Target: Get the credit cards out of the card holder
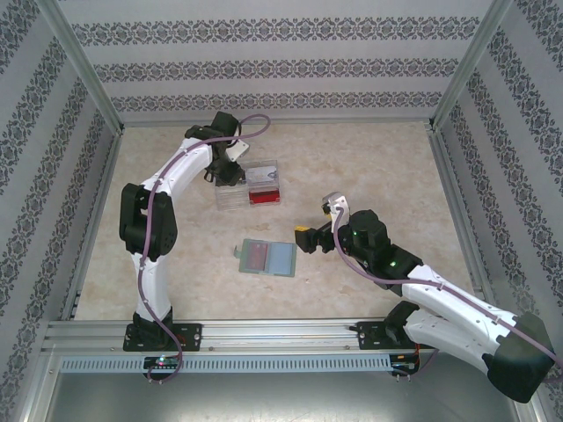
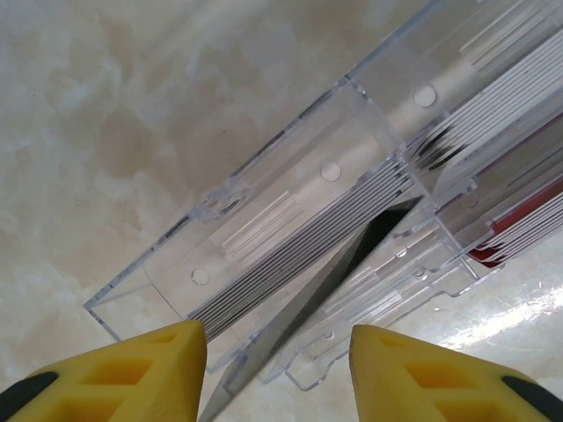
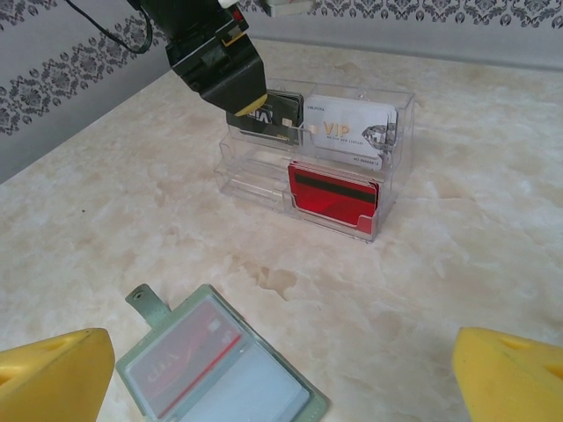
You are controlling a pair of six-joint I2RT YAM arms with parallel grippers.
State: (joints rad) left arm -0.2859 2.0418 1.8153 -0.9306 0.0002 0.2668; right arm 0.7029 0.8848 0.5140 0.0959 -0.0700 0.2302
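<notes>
Card holder [image 1: 266, 258] lies open; right fingers [image 3: 53, 374], wide and empty, should pinch reddish card [image 3: 189, 356] by its edge; left fingers [image 2: 132, 369] apart at box [image 3: 251, 180].

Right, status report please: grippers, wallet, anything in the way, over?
Left fingers open at the clear plastic box, dark card between them. Right fingers open by the open grey-green bifold wallet. Reddish plastic card in its pocket. Nothing in the way.

L arm [image 1: 180, 167] reaches far fwd, jaws apart; R arm [image 1: 449, 303] bent inward, jaws spread wide.
</notes>
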